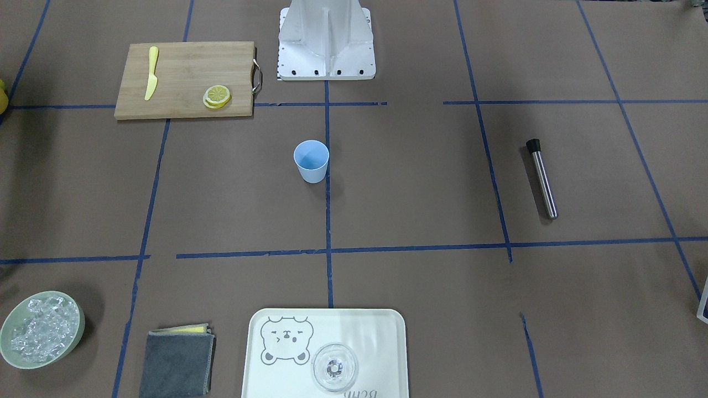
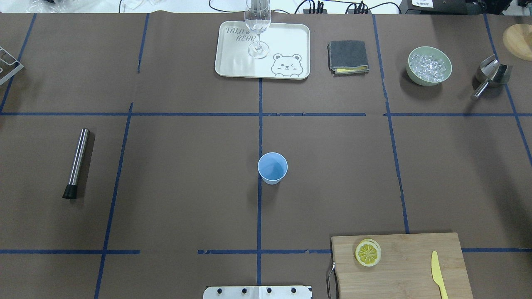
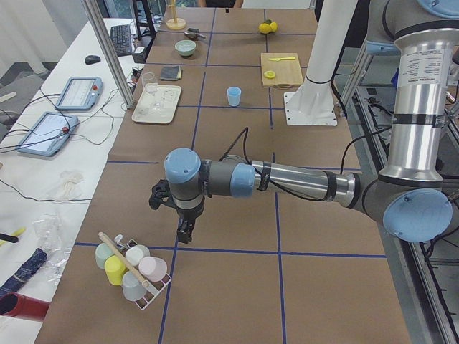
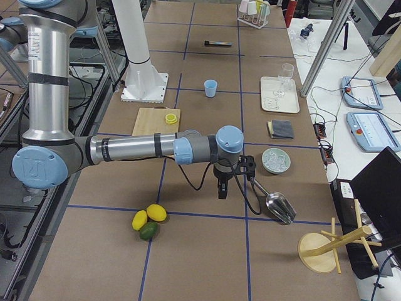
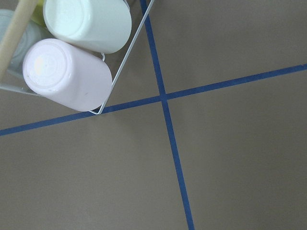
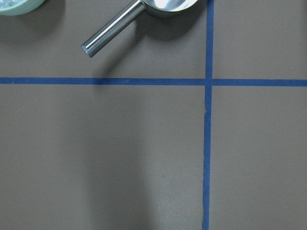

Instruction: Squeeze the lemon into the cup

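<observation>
Lying on the cutting board [image 2: 407,265], the lemon [image 2: 368,253] is well apart from the cup [image 2: 272,167]. Left gripper [image 3: 184,233], right gripper [image 4: 222,190]: I cannot tell how wide.

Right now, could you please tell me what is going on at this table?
Nothing is being handled yet. The left arm hangs over one end of the table beside a rack of cups, and the right arm over the other end near a metal scoop. Whether their jaws are open cannot be told. The lemon slices lie overlapping on the cutting board beside a yellow knife. The blue cup stands upright mid-table, apparently empty, far from both arms.
</observation>
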`<action>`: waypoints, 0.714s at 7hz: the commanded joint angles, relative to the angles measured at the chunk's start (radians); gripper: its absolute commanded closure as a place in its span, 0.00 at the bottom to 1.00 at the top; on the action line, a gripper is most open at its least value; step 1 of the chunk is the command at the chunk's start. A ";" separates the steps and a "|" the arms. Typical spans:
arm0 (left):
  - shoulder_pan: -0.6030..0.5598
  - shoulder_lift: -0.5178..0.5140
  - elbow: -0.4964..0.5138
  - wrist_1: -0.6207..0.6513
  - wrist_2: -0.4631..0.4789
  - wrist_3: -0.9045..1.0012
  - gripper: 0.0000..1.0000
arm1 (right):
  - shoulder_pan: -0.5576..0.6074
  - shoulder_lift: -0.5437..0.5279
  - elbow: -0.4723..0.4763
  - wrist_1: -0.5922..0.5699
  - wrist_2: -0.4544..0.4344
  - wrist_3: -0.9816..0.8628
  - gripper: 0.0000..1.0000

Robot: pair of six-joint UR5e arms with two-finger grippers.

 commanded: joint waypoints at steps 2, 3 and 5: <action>0.031 0.072 0.035 -0.234 -0.065 0.011 0.00 | -0.003 -0.002 -0.004 0.005 0.007 0.001 0.00; 0.053 0.085 0.038 -0.298 -0.138 -0.042 0.00 | -0.027 -0.001 -0.004 0.025 0.007 0.001 0.00; 0.168 0.084 0.029 -0.375 -0.148 -0.244 0.00 | -0.068 -0.004 -0.004 0.070 0.010 0.006 0.00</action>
